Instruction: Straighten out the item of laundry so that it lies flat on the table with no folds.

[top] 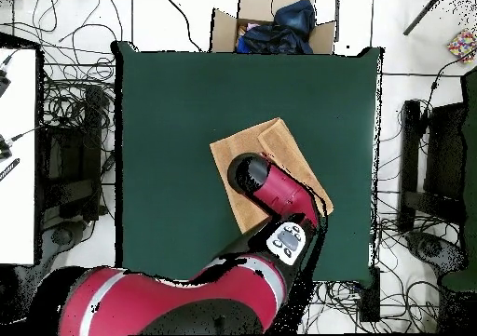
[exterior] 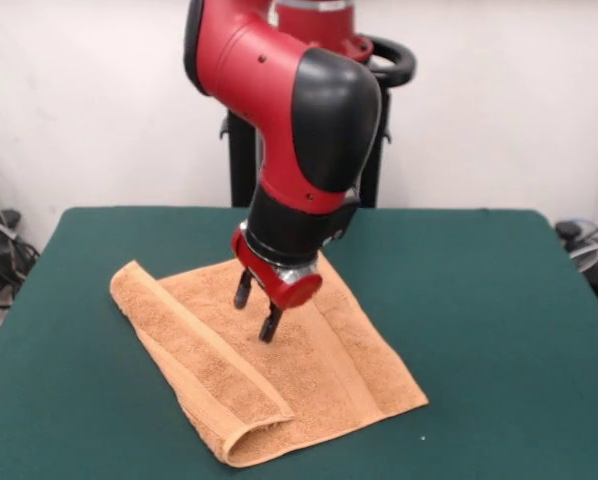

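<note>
With one long strip of the light orange-tan terry-cloth towel (exterior: 269, 370) folded over on the dark green felt-covered table (exterior: 499, 320), the red-and-black gripper (exterior: 257, 312) hovers open and empty above its middle, where a pinch risks bunching both layers.

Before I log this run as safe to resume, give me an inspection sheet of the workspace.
Surface: table, dark green, only the towel on it.
Job's thing: towel, one long edge folded over into a flap; not yet flat.
Clutter: nothing seen on the table.
Tool: tool above the towel's middle, fingers apart, holding nothing.
Cables: tangled cables on the floor either side of the table.
Surroundings: cardboard box with dark cloth beyond one table edge; white wall behind the robot.
</note>
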Available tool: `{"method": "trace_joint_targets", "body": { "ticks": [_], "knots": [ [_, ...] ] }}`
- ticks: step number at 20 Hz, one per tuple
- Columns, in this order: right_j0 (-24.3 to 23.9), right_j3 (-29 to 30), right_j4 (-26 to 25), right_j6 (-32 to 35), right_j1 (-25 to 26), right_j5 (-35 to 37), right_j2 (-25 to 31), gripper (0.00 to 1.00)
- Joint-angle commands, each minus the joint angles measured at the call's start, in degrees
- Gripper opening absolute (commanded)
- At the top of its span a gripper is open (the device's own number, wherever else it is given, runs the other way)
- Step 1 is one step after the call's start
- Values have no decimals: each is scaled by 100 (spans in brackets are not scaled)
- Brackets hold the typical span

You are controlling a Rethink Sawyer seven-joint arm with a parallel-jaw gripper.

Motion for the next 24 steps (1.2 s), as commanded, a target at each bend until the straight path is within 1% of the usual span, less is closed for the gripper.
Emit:
{"method": "trace_joint_targets", "body": {
  "ticks": [1,4,7,9,12,14,16,18,20,22,24],
  "knots": [
    [-538,827,-749,-45,-138,-306,1108,100],
    [-1000,1016,-1123,13,-199,-812,1368,100],
    [-1226,1056,-1431,167,-191,-1055,1525,100],
    [-1263,1007,-1569,288,-165,-1087,1566,100],
    [-1184,879,-1755,541,-82,-1417,1445,100],
    [-1255,865,-1850,642,-54,-1603,1516,100],
    [-1215,870,-1865,792,-40,-1751,1464,100],
    [-1054,839,-1803,933,-1,-1825,1295,100],
    [-974,844,-1748,1031,27,-1925,1250,100],
    [-781,825,-1618,1185,110,-2179,1074,100],
    [-533,780,-1426,1369,253,-2599,803,100]
  ]
}}
